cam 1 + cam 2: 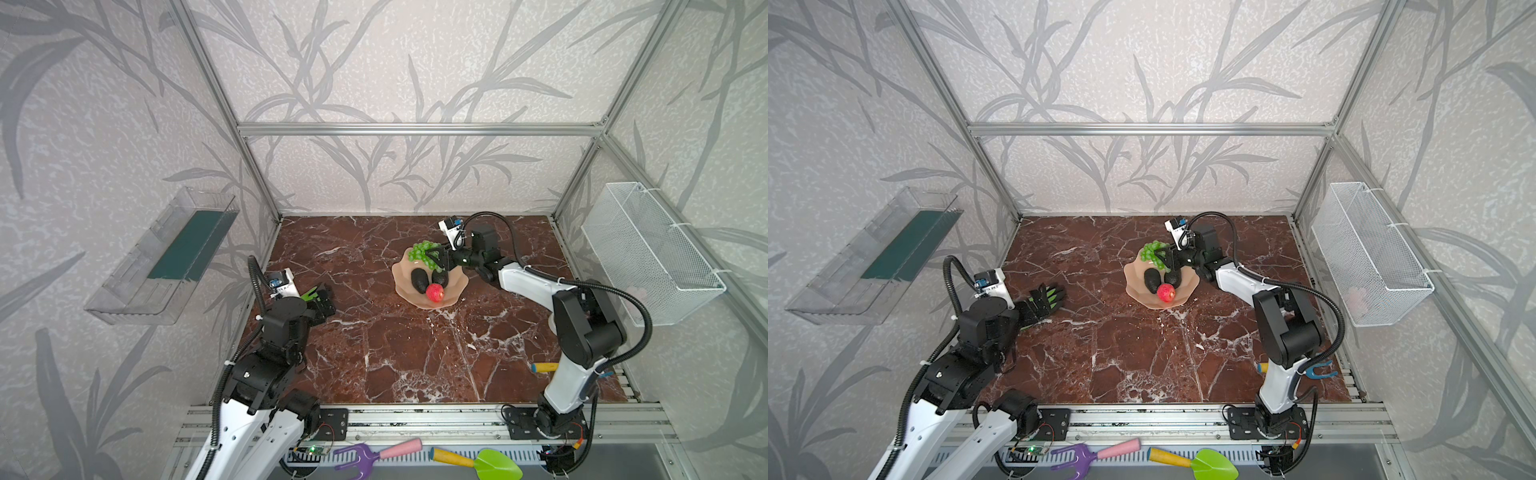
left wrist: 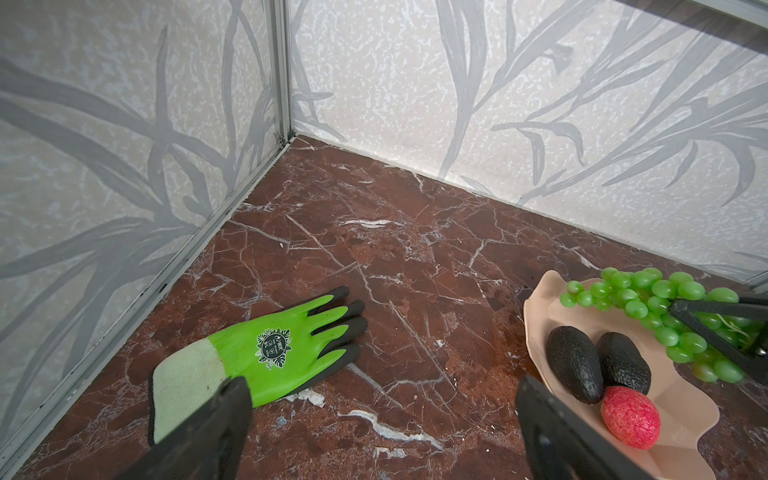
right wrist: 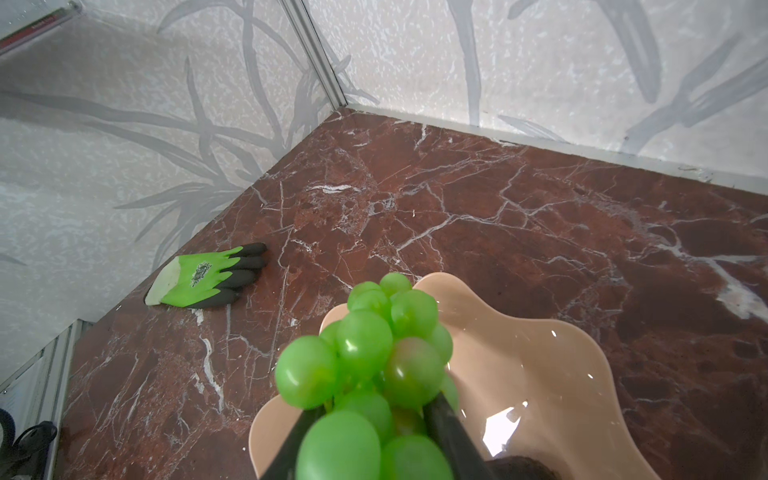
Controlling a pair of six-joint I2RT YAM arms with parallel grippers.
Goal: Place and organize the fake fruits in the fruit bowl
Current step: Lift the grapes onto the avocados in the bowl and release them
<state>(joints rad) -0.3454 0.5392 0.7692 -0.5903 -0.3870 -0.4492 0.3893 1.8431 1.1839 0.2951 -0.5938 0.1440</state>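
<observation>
In both top views the fruit bowl (image 1: 402, 279) stands on the red-brown marble table (image 1: 395, 365), a little to the far and right of its middle. Inside it two avocados (image 1: 420, 279) lie side by side, and a red fruit (image 1: 434, 293) lies just beside them at the near side of the bowl. The right gripper (image 1: 433, 258) reaches over the far side of the bowl, and its jaws are clamped on the grapes (image 1: 420, 250), which hang over the far left rim. Whether the bunch touches the bowl, I cannot tell. On the right wall hangs a wire basket (image 1: 648, 249); something pale pink shows through the mesh at its near end, too faint to name. On the left wall hangs a clear tray (image 1: 133, 299) with a dark green panel (image 1: 195, 245) in it. A green glove (image 1: 1045, 297) lies flat at the left of the table, well apart from the bowl.

In the left wrist view the left gripper (image 2: 382, 390) hovers above the table with its jaws wide apart and nothing between them. The cuff of the glove lies under one finger. The bowl shows here with both avocados, the red fruit and the held grapes.

In the right wrist view two black fingers (image 3: 453, 432) press on the bunch from both sides. Under the grapes the glossy inside of the bowl is bare.
</observation>
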